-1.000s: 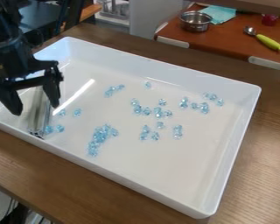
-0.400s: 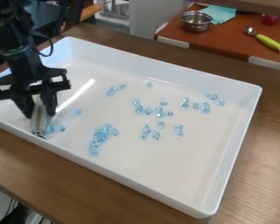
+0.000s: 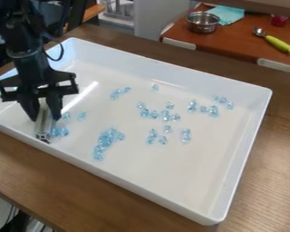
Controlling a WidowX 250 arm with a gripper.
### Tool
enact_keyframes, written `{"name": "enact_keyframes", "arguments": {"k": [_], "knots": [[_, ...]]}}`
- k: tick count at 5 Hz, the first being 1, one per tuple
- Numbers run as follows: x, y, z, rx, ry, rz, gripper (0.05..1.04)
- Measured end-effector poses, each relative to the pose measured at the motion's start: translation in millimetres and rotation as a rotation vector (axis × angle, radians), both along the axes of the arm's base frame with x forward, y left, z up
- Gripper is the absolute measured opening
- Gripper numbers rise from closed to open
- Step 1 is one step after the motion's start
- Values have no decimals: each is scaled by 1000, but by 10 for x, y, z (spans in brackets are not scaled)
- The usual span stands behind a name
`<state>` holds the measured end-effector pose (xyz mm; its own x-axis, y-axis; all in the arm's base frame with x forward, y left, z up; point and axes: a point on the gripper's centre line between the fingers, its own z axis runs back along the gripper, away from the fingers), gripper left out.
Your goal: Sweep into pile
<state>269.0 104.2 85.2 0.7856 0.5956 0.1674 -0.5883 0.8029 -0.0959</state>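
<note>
Pale-blue, glassy beads [image 3: 105, 139]; scattered clusters in white tray [image 3: 184, 181].
End effector [image 3: 45, 117] narrowed, gripping a silvery bar [image 3: 44, 129]; bar's lower end beside several beads.

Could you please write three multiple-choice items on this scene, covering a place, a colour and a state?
1. Where is the lower end of the silvery bar?
A) In the metal pot
B) On the orange-brown table
C) In the white tray

2. What colour are the small beads?
A) Light blue
B) Red
C) Yellow

3. How do the beads lie?
A) In one pile
B) Scattered in several clusters
C) In one straight row

1: C, the bar slants down from the gripper inside the tray's walls.
2: A, the beads all look pale blue.
3: B, bare tray floor shows between the clusters.
</note>
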Motion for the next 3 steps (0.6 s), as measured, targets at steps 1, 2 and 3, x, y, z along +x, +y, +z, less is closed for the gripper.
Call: {"name": "enact_keyframes", "arguments": {"k": [1, 2, 3], "knots": [[10, -107, -10, -20, 24, 14, 370], [95, -256, -17, -45, 52, 14, 370], [153, -374, -18, -60, 59, 24, 370]]}}
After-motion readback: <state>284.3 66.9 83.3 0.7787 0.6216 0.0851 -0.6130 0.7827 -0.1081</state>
